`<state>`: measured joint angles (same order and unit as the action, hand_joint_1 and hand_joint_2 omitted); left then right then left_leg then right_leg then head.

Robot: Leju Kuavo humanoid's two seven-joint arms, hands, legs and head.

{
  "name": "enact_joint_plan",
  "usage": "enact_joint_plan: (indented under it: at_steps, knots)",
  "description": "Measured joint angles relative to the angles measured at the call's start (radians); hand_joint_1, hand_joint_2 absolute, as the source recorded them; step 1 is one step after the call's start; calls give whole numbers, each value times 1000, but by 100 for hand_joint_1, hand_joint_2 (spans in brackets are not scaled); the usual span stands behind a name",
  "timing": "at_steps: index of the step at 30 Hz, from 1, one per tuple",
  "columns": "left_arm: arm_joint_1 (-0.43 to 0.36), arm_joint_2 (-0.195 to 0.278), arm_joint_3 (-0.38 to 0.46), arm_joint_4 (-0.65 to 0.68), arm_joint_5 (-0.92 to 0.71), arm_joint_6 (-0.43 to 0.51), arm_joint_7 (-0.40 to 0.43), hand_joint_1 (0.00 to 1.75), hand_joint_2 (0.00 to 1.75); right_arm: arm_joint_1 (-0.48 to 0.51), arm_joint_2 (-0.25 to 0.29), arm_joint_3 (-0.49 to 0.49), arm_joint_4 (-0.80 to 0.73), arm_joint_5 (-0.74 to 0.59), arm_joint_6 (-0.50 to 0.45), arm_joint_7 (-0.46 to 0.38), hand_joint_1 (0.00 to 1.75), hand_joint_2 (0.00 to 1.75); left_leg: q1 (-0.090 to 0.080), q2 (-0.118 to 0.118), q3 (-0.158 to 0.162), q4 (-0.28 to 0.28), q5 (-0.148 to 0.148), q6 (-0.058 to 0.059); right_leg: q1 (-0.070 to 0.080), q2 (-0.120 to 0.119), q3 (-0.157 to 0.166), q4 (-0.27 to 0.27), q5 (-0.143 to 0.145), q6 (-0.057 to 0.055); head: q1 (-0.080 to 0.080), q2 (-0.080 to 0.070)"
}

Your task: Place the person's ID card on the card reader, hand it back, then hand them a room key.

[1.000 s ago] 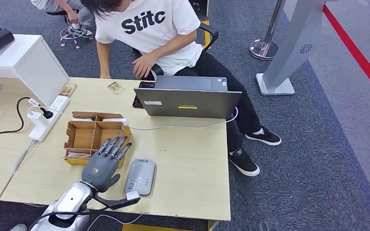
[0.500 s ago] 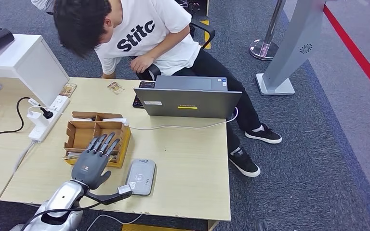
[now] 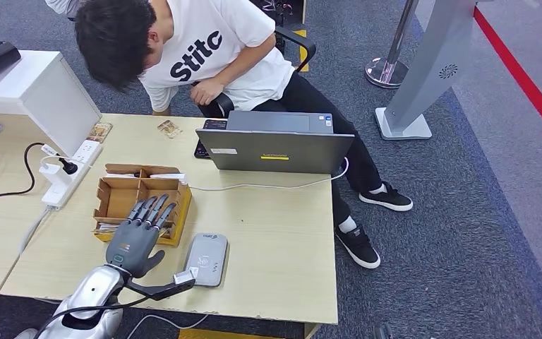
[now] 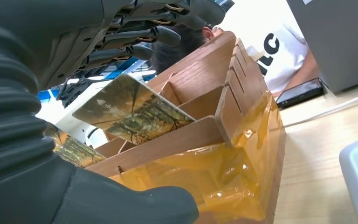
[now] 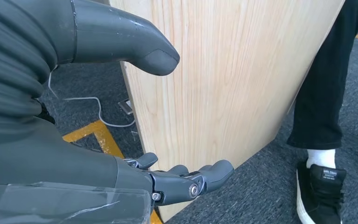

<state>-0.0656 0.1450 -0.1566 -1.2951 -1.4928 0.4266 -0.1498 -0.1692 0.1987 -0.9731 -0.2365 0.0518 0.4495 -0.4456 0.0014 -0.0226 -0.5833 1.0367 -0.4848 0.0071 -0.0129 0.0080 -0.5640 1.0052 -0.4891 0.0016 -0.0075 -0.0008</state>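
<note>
My left hand (image 3: 137, 239) hovers over the near compartments of a cardboard card box (image 3: 121, 198), fingers stretched forward and apart. In the left wrist view a room key card with a forest picture (image 4: 133, 109) leans out of the box (image 4: 233, 135), just under my fingers (image 4: 161, 35); a gap shows between them. The grey card reader (image 3: 206, 259) lies right of my hand, with nothing on it. Two small cards (image 3: 100, 132) (image 3: 169, 128) lie at the table's far edge. My right hand (image 5: 60, 144) hangs beside the table's wooden side (image 5: 223, 79), holding nothing.
A person (image 3: 212, 49) leans over the far edge of the table behind an open laptop (image 3: 275, 145). A power strip (image 3: 67, 173) with a cable lies left of the box. A white cabinet (image 3: 35, 88) stands at the far left.
My left hand has slid a little left and back over the box. The person has bent their head forward over the table's far edge.
</note>
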Motion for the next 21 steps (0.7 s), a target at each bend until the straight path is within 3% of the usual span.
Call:
enact_joint_plan:
  at_steps: [21]
  knots:
    - [10,-22,38,-2,0,8,-17,0,175,1,0,0,0,-8,6,2,0,175,0,0,0,0,0,0,0,0,0,0,0,0,0,0]
